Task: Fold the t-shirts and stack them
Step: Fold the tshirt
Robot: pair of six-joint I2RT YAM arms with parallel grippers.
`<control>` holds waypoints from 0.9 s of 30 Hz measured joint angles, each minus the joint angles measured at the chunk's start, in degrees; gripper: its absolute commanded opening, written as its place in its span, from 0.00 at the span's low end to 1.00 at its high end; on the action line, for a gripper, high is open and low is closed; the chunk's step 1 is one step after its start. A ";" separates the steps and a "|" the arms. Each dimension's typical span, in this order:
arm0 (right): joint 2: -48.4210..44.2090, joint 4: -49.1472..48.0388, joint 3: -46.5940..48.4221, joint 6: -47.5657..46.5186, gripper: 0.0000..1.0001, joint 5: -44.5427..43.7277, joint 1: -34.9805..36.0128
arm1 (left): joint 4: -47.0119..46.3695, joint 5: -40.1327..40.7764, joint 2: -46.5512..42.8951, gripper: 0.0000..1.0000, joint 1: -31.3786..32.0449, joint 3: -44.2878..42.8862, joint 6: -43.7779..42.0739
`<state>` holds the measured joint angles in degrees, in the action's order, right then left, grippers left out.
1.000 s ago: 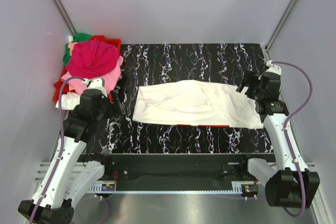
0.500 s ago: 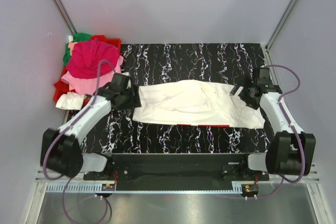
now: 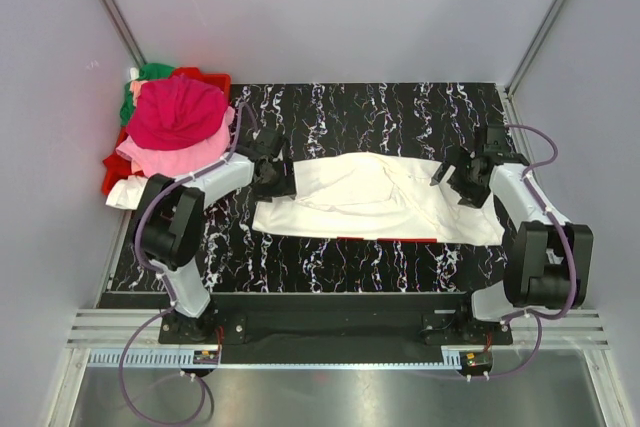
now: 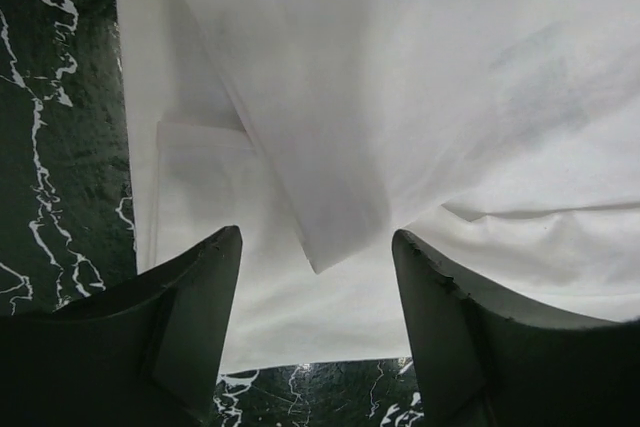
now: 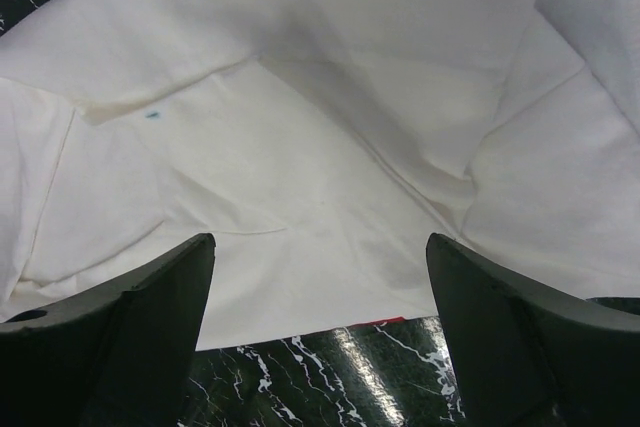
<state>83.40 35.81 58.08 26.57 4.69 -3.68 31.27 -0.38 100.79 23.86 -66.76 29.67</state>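
A large white t-shirt [image 3: 375, 197] lies folded into a long band across the black marbled table [image 3: 330, 107]. A thin red strip shows along its near edge. My left gripper [image 3: 273, 173] is at the shirt's left end, jaws open. In the left wrist view the left gripper [image 4: 317, 245] straddles a folded corner of the white t-shirt [image 4: 400, 77] without pinching it. My right gripper [image 3: 457, 181] is at the right end, open wide. In the right wrist view the right gripper [image 5: 320, 247] hangs over the edge of the white t-shirt [image 5: 300, 147].
A red bin [image 3: 212, 80] at the back left corner holds a heap of t-shirts: magenta [image 3: 175, 112] on top, pink [image 3: 170, 157], green [image 3: 148, 74] and white [image 3: 130, 192]. Grey walls close in on both sides and at the back.
Both arms have swung inward and come down at the shirt's two ends, the left from beside the bin, the right from the table's right edge. The shirt has not moved.
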 measured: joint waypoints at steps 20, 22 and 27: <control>5.66 -0.42 3.96 -2.25 0.91 1.51 0.00 | -1.20 0.17 4.04 0.00 0.39 -3.37 1.03; 6.27 -0.35 4.39 -2.40 0.91 1.51 0.00 | -1.09 0.28 3.93 0.00 0.39 -3.76 0.83; 10.05 0.00 7.17 -3.26 0.87 2.38 0.00 | -0.85 0.42 3.26 0.00 0.39 -3.96 0.83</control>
<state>93.45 35.81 65.25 23.31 7.07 -3.68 30.41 0.03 104.05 24.25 -70.72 30.50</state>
